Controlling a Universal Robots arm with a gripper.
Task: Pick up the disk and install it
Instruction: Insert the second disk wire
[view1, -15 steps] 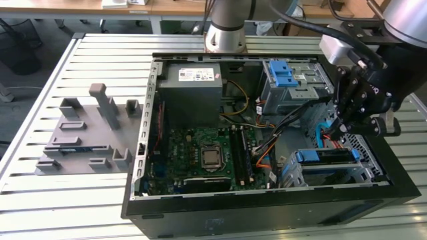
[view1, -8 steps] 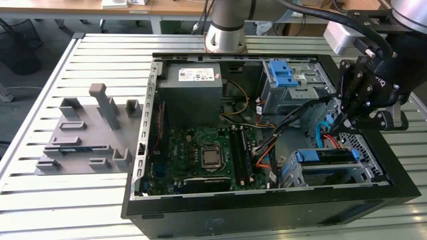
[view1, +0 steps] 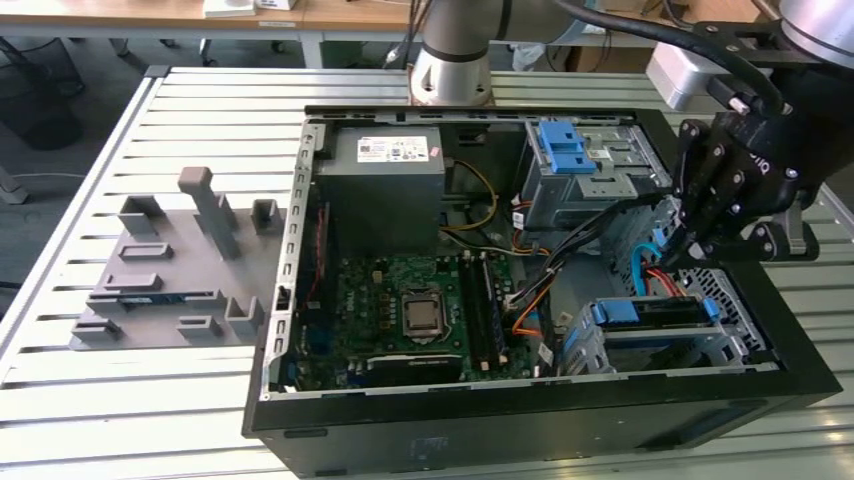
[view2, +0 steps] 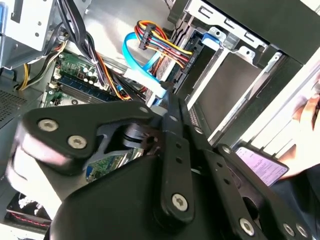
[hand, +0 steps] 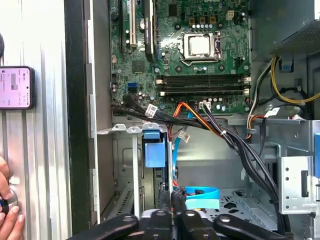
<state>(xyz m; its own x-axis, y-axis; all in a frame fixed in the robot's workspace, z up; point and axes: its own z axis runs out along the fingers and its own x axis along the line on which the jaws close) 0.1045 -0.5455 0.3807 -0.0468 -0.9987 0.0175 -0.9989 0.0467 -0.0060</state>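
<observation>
The disk (view1: 650, 313), silver in its blue carrier, sits in the lower drive bay at the front corner of the open computer case (view1: 534, 420), on the exterior view's right. Its blue carrier end (hand: 154, 149) shows in the first wrist view between the bay's metal rails. My gripper (view1: 677, 256) hangs just above and behind that bay, pointing down beside the blue data cable (view1: 651, 272). Its black fingers (hand: 163, 201) are pressed together with nothing between them, so it is shut. In the second wrist view the gripper (view2: 168, 97) tapers to one closed tip near the coloured cables (view2: 160, 47).
A blue latch (view1: 567, 150) tops the upper drive bay. The grey power-supply box (view1: 387, 170) and motherboard (view1: 414, 310) occupy the case. Loose cable bundles (hand: 220, 132) cross beside the bay. A grey fixture (view1: 174, 270) lies on the slatted table. A hand (hand: 7, 215) and phone (hand: 15, 87) rest outside the case.
</observation>
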